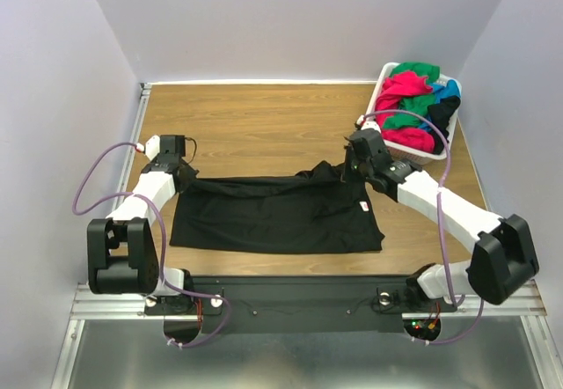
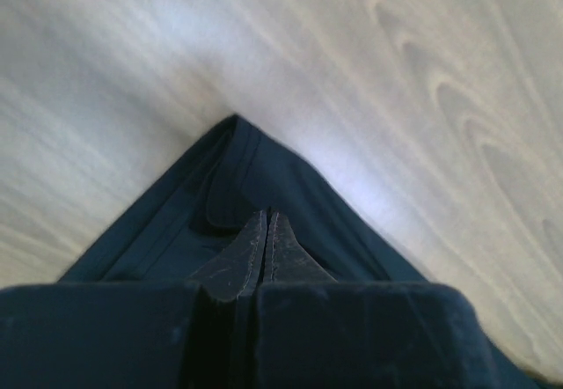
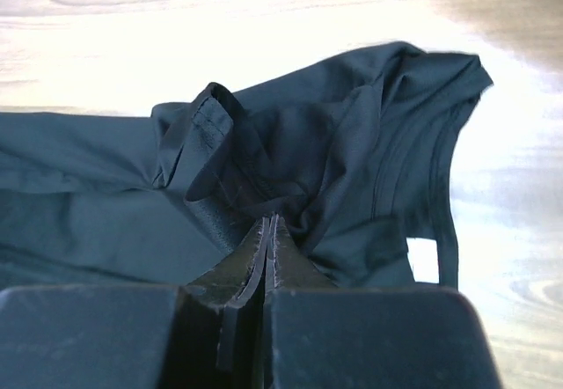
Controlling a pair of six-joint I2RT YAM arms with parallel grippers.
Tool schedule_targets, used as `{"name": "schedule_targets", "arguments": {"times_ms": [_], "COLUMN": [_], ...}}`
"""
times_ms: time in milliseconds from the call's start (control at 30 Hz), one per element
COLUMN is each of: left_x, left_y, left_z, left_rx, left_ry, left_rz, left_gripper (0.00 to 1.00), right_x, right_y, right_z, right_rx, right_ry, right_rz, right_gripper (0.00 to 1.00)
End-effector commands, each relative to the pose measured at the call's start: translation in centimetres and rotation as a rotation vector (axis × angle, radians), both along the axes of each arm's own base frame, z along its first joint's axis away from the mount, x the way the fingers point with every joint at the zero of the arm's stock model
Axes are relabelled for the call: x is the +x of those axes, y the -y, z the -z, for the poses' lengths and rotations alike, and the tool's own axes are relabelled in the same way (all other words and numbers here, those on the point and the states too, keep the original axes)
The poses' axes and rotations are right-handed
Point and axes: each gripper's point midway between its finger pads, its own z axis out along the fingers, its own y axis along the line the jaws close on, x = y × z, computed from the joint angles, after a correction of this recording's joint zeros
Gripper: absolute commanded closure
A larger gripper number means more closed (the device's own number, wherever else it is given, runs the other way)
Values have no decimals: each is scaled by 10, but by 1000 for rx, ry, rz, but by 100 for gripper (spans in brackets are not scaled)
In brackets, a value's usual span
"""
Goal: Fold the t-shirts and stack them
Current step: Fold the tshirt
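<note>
Claws both clamp the black t-shirt [image 1: 277, 213] spread on the table [image 1: 264, 116]: left claw [image 1: 186, 181] at the corner far from the basket [image 1: 410, 149], right claw [image 1: 351, 170] nearer it. The shirt's white label [image 1: 363, 206] is unreadable.

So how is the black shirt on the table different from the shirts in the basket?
The black t-shirt lies spread on the table; the basket shirts sit heaped and crumpled. The left claw and right claw pinch the black t-shirt; nothing touches the basket shirts. It is one colour; they are several. All are soft cloth.
</note>
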Motion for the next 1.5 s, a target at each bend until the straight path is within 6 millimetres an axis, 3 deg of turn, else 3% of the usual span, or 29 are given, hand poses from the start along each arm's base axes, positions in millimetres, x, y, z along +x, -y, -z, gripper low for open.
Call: {"name": "schedule_targets", "arguments": {"times_ms": [0, 200, 233, 400, 533, 700, 833, 967, 1100, 1233, 1400, 1433, 1467], "left_x": [-13, -26, -28, -23, 2, 26, 31, 23, 10, -7, -22, -30, -30], "left_y": [0, -3, -6, -9, -14, -15, -14, -19, -20, -18, -15, -17, -17], "left_z": [-1, 12, 13, 13, -17, -57, -63, -49, -21, 9, 25, 28, 28], "left_rx": [0, 6, 15, 31, 52, 56, 58, 79, 78, 65, 39, 46, 48], "left_ry": [12, -34, -39, -50, -1, 82, 84, 48, -6, -77, -114, -148, -147], "left_rz": [-35, -61, -76, -94, -100, -92, -79, -90, -98, -108, -125, -134, -138], "left_gripper": [100, 100, 100, 100, 100, 100, 100, 100, 100, 100, 100, 97, 97], "right_x": [-15, -50, -53, -75, -84, -68, -57, -63, -76, -100, -126, -132, -134], "right_y": [-7, -4, -3, -4, -1, -1, -8, -12, -11, -9, -10, -11, -12], "right_z": [-6, 25, 20, 32, 40, 13, 3, 15, 25, 51, 70, 70, 69], "right_rx": [86, 109, 122, 157, 157, 149, 141, 150, 166, 175, 186, 203, 210], "right_ry": [14, -67, -52, -91, -110, -26, -10, -57, -90, -170, -235, -242, -240], "right_rz": [-24, -25, -26, -57, -63, -54, -68, -83, -98, -117, -160, -186, -196], "right_gripper": [99, 100, 100, 99, 99, 100, 100, 100, 100, 100, 99, 79, 79]}}
